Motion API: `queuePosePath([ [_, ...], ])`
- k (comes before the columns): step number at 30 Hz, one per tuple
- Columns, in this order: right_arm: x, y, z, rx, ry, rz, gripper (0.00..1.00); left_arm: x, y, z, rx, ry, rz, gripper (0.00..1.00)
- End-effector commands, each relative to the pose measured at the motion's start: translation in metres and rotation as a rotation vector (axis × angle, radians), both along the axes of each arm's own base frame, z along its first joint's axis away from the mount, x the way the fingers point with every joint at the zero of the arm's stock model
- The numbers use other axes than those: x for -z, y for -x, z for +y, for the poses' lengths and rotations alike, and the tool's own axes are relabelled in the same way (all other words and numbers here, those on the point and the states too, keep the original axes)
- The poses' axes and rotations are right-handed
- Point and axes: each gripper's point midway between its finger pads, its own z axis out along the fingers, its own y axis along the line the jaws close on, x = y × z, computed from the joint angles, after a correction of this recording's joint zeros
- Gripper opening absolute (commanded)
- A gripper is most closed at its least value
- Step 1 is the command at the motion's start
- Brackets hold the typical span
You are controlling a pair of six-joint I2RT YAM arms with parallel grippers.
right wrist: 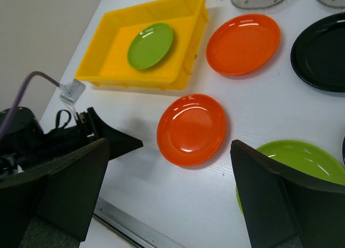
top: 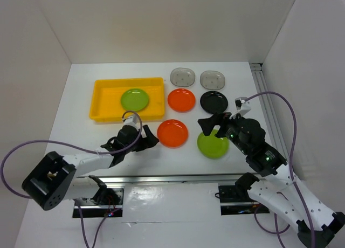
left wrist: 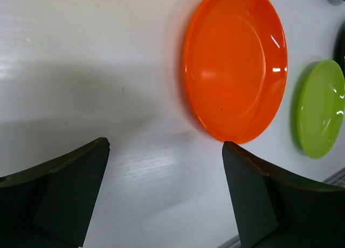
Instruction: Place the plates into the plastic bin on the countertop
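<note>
Both claws stand wide open and hold nothing. The left gripper hangs low over the countertop, with the near orange plate just off at its 3 o'clock. In its own wrist view the plate's rim lies right beside one fingertip; whether they touch I cannot tell. That stance looks meant for catching the edge, since so shallow a dish offers nothing else to pinch. The right gripper hovers over the 11 o'clock edge of the loose green plate and points nearly level rather than down at the rim.

The plastic bin sits at 11 o'clock from the table's centre, on the left arm's side, and one binned green plate lies flat inside it. Outside it are the far orange plate, just at the bin's 3 o'clock, and a black plate beyond that. The left grey plate and right grey plate lie at 12 o'clock of those two.

I judge the job barely begun — one plate in, seven out — and the right arm's plates face the longer carry.
</note>
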Motion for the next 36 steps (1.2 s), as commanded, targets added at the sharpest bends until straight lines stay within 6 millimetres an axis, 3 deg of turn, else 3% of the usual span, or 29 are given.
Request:
queuePosePath([
  [1,-0.016,0.000,0.000,0.008,-0.054,-0.053,1.00,0.000,-0.020,-0.014,-0.009,0.041,-0.060,1.00],
  [3,-0.014,0.001,0.000,0.008,-0.049,-0.045,1.00,0.003,-0.028,-0.024,0.001,0.040,-0.058,1.00],
  [4,-0.012,0.001,0.000,0.008,-0.043,-0.038,1.00,0.024,-0.024,-0.026,0.012,0.005,-0.007,1.00],
  [7,-0.011,0.000,-0.001,0.020,-0.043,-0.026,1.00,0.035,-0.034,-0.038,0.017,0.002,0.010,0.97],
  [8,-0.011,-0.001,-0.003,0.029,-0.042,-0.027,1.00,0.051,-0.035,-0.039,0.011,-0.018,0.050,0.95],
  [12,-0.012,0.001,-0.004,0.029,-0.043,-0.028,1.00,0.063,-0.036,-0.044,-0.006,-0.007,0.072,0.83],
  [17,-0.010,0.001,-0.006,0.038,-0.036,-0.022,1.00,0.065,-0.036,-0.044,-0.030,-0.019,0.096,0.57],
  [20,-0.012,0.002,-0.006,0.040,-0.050,-0.025,1.00,0.067,-0.036,-0.044,-0.030,-0.025,0.103,0.31],
  [23,-0.012,0.002,-0.006,0.042,-0.058,-0.021,1.00,0.061,-0.043,-0.053,-0.013,-0.004,0.099,0.14],
  [24,-0.012,0.002,-0.006,0.042,-0.058,-0.021,1.00,0.060,-0.042,-0.055,-0.004,-0.002,0.109,0.01],
  [25,-0.012,0.002,-0.006,0.042,-0.058,-0.021,1.00,0.059,-0.040,-0.060,0.022,-0.004,0.129,0.00],
  [27,-0.010,0.003,-0.006,0.042,-0.051,-0.013,1.00,0.043,-0.036,-0.068,0.055,0.016,0.131,0.00],
  [28,-0.015,0.004,-0.010,0.052,-0.056,-0.022,1.00,0.014,-0.036,-0.078,0.070,0.058,0.085,0.00],
  [30,-0.018,0.004,-0.012,0.063,-0.062,-0.034,1.00,-0.008,-0.028,-0.079,0.088,0.043,0.083,0.00],
  [31,-0.018,0.004,-0.012,0.063,-0.062,-0.034,1.00,-0.046,-0.040,-0.086,0.082,0.078,0.025,0.00],
  [32,-0.018,0.004,-0.012,0.063,-0.062,-0.034,1.00,-0.059,-0.044,-0.086,0.076,0.060,0.023,0.00],
  [33,-0.018,0.004,-0.012,0.063,-0.062,-0.034,1.00,-0.057,-0.043,-0.068,0.044,-0.011,0.082,0.00],
  [34,-0.022,0.004,-0.012,0.063,-0.067,-0.041,1.00,-0.089,-0.061,-0.072,0.018,0.005,0.042,0.00],
  [36,-0.024,0.004,-0.012,0.062,-0.073,-0.048,1.00,-0.107,-0.081,-0.049,-0.054,-0.010,0.034,0.00],
])
